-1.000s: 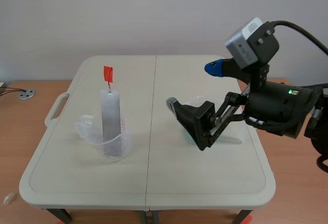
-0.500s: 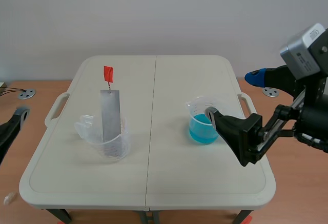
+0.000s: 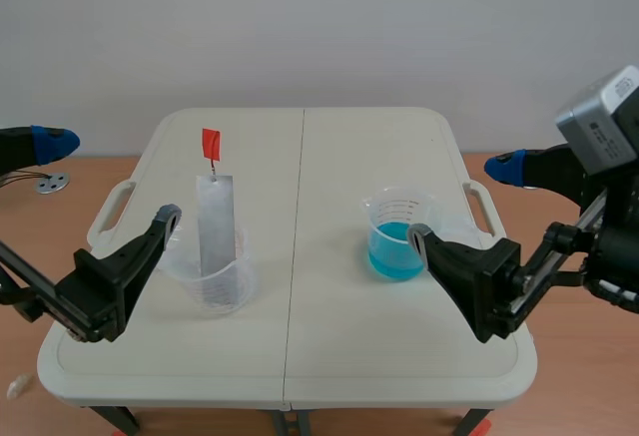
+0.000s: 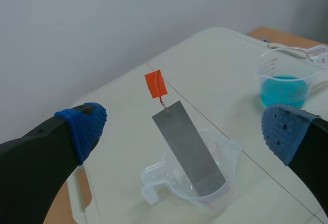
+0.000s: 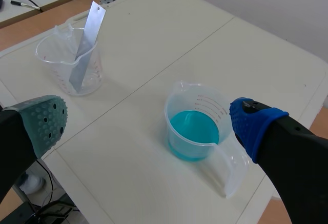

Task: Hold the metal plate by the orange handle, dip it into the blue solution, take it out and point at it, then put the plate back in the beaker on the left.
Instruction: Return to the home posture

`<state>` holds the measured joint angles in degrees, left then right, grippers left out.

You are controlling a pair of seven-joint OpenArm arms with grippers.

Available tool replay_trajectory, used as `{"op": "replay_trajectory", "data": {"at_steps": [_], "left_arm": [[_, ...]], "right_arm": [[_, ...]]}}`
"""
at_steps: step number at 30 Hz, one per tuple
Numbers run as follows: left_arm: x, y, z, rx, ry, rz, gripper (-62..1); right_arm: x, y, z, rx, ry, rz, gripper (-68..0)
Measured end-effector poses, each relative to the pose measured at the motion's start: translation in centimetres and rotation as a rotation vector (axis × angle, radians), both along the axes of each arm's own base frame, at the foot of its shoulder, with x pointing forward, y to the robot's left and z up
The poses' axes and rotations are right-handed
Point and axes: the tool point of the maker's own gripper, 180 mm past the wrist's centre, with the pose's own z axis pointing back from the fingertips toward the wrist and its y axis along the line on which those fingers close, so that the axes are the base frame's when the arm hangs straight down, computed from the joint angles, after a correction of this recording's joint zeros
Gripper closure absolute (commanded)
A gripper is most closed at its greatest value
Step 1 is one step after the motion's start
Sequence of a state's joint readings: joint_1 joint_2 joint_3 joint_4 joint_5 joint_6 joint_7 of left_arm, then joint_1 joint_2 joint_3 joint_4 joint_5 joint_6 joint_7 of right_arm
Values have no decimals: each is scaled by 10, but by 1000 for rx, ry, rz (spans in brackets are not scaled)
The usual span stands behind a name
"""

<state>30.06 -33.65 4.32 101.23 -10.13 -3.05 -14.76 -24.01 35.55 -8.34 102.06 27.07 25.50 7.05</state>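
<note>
A grey metal plate [image 3: 216, 224] with an orange handle tab [image 3: 211, 143] leans in a clear beaker [image 3: 212, 274] on the table's left half. A second clear beaker [image 3: 396, 236] on the right half holds blue solution [image 3: 394, 252]. My left gripper [image 3: 95, 192] is open at the table's left edge, beside the plate's beaker; in the left wrist view the plate [image 4: 188, 149] and tab [image 4: 155, 84] stand ahead between the fingers. My right gripper [image 3: 464, 205] is open, just right of the blue beaker [image 5: 197, 127], which lies ahead between its fingers. Neither gripper holds anything.
The white folding table [image 3: 300, 157] has a centre seam and side handles [image 3: 110, 212]. A wooden floor surrounds it, with a small round fitting [image 3: 51, 183] at the left. The left beaker [image 5: 72, 60] with the plate shows far ahead in the right wrist view.
The right arm has pulled back to the right, uncovering the blue beaker. The left arm has come into view at the table's left edge, gripper open.
</note>
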Motion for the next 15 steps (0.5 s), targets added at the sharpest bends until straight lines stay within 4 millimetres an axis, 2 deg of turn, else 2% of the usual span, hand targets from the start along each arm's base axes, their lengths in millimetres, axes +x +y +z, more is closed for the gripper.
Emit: {"op": "replay_trajectory", "data": {"at_steps": [6, 15], "left_arm": [[9, -2, 1, 18, 5, 4, -623], [10, -2, 2, 17, 2, 3, -623]], "right_arm": [[0, 0, 0, -1, 0, 0, -663], [0, 0, 0, 0, 0, 0, -663]]}}
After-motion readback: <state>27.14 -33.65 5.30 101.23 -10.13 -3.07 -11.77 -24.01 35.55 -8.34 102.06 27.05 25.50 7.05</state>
